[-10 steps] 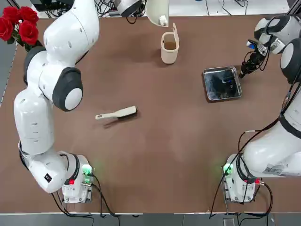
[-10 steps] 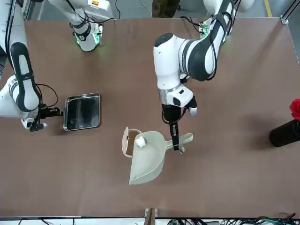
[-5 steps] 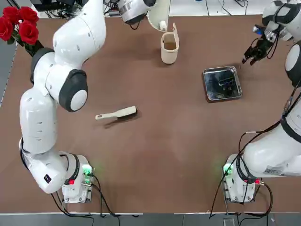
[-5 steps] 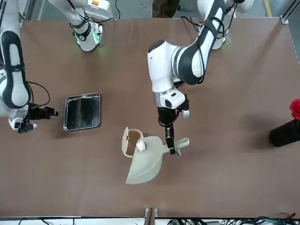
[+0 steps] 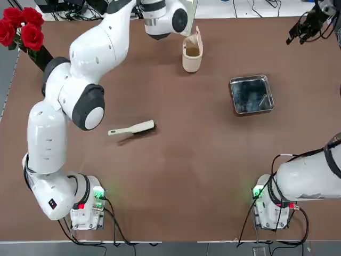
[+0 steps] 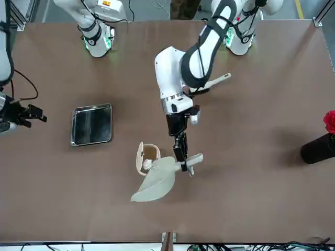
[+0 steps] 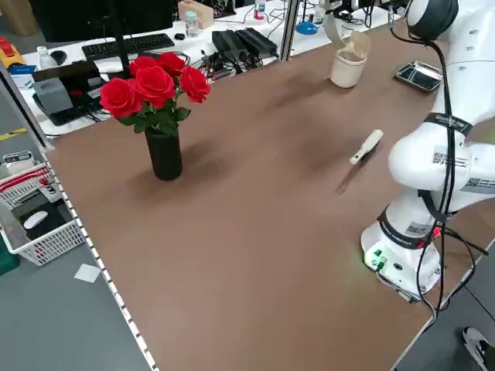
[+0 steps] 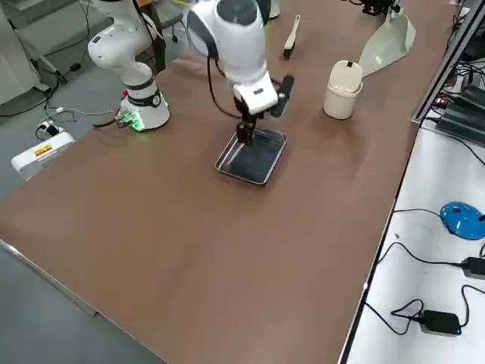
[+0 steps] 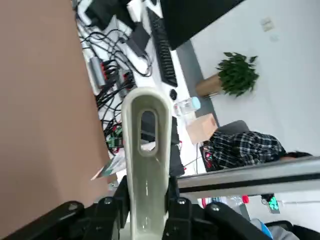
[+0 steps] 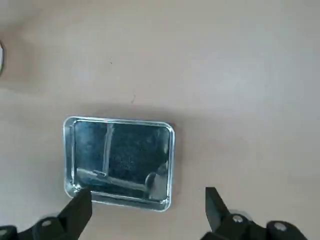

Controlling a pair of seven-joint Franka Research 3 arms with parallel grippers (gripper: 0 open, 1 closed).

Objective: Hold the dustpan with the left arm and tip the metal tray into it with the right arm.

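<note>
Cream plastic dustpan (image 6: pixel 157 180) raised above the brown surface (image 6: pixel 251 125) beside a tall cream cup (image 6: pixel 144 158), handle clamped in the left gripper (image 6: pixel 183 159) fingers. Shiny square steel tray (image 5: pixel 251 94) flat on the surface, untouched. Right gripper (image 5: pixel 303 28) fingers spread wide, empty, well apart from the tray.
</note>
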